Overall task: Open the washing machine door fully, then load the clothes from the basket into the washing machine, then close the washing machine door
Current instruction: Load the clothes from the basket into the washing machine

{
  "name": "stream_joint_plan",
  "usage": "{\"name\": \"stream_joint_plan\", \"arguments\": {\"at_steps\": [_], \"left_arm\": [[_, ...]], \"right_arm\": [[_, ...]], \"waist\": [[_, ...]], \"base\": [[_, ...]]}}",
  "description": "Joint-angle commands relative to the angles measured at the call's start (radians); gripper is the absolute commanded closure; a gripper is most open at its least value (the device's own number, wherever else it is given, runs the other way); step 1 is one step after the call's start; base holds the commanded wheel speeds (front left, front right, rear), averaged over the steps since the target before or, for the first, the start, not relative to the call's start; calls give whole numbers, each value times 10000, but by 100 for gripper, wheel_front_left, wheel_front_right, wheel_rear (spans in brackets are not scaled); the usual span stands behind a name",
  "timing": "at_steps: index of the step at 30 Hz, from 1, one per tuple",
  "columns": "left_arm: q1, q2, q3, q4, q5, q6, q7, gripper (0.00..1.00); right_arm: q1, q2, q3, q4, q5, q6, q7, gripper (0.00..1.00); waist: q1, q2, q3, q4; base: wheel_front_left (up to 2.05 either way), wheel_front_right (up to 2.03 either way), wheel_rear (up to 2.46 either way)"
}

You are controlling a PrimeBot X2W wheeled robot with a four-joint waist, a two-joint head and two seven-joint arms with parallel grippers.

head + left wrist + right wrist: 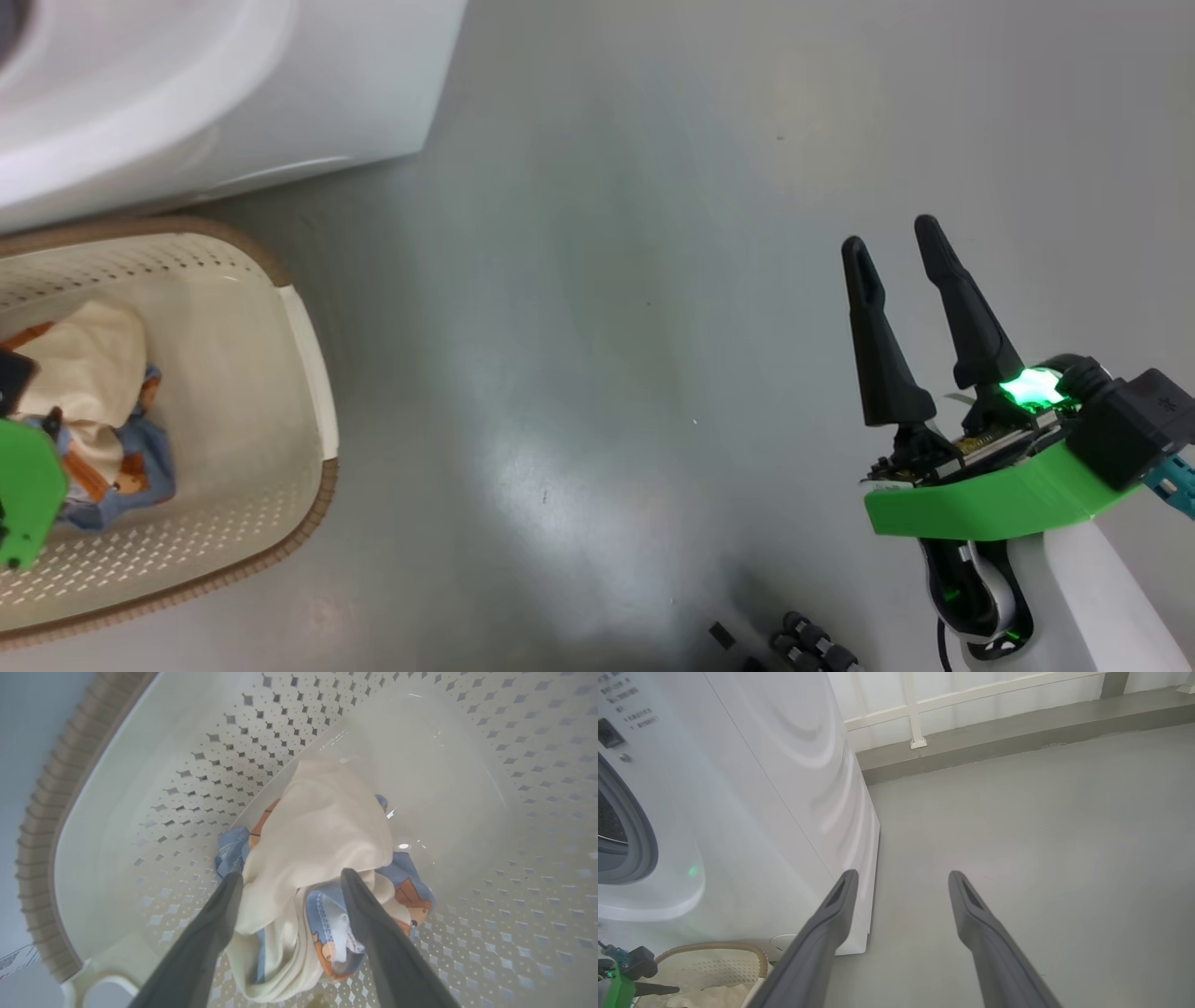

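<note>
The left tool (292, 876) is down inside the basket (140, 788), its two dark fingers (210, 933) spread wide apart and standing on either side of the clothes (322, 826). They are not clamped on the cloth; whether the tips touch it I cannot tell. The clothes lie in one bundle on the basket's bottom, a cream piece on top with blue bear-print fabric showing under it and around its edges. One white handle (93, 980) of the basket shows at the lower left of the left wrist view.

In the head view the basket sits on the grey floor (607, 280) at the left, just in front of the washer (187, 84), with the bundle towards its left side. The right tool (891, 237) hangs at the lower right, well apart from the basket, over bare floor. Its fingers are apart too and hold nothing.

In the right wrist view the washer's white corner stands to the left of that tool, with part of the grey gasket (642, 835) at the view's left edge. A white rail (915, 714) runs along the far wall
</note>
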Motion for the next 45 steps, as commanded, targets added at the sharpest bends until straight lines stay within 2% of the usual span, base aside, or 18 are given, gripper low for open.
{"name": "stream_joint_plan", "arguments": {"at_steps": [1,16,25,33,34,35,36,38,39,45], "left_arm": [[-129,537,202,51,50,8,5,0],[-791,964,-872,539,-1357,8,809,0],[-574,1106,-1736,-223,-3380,8,1843,0],[-425,1689,-2766,-1287,-4967,8,2652,0],[-426,1745,-2868,-1359,-5099,8,2700,11],[-418,1787,-2977,-1438,-5244,8,2763,50],[-418,1831,-3072,-1513,-5382,8,2789,56],[-423,1907,-3248,-1618,-5632,8,2806,96],[-424,1937,-3341,-1661,-5748,8,2818,100],[-478,2002,-3730,-1741,-6157,8,2677,100]], "right_arm": [[61,-33,270,-232,15,56,-80,0],[14,19,587,-262,12,56,-80,0],[-19,62,645,-338,5,56,-80,0],[-98,102,715,-339,-30,56,-80,0],[-111,106,723,-338,-34,56,-80,0],[-123,108,728,-337,-35,56,-80,0],[-134,107,731,-339,-36,56,-80,0],[-157,100,735,-340,-36,56,-80,0],[-165,97,735,-338,-36,56,-80,0],[-211,97,730,-336,-56,56,-80,0]], "waist": [[-1,0,128,-119],[-1,0,570,-515],[-1,0,819,-551],[-1,0,966,-506],[-1,0,972,-503],[-1,0,976,-500],[-1,0,980,-496],[-1,0,978,-492],[-1,0,973,-488],[-1,0,907,-454]], "base": [[0,0,0],[0,0,0],[0,0,0],[0,0,0],[0,0,0],[0,0,0],[0,0,0],[0,0,0],[0,0,0],[0,0,0]]}}
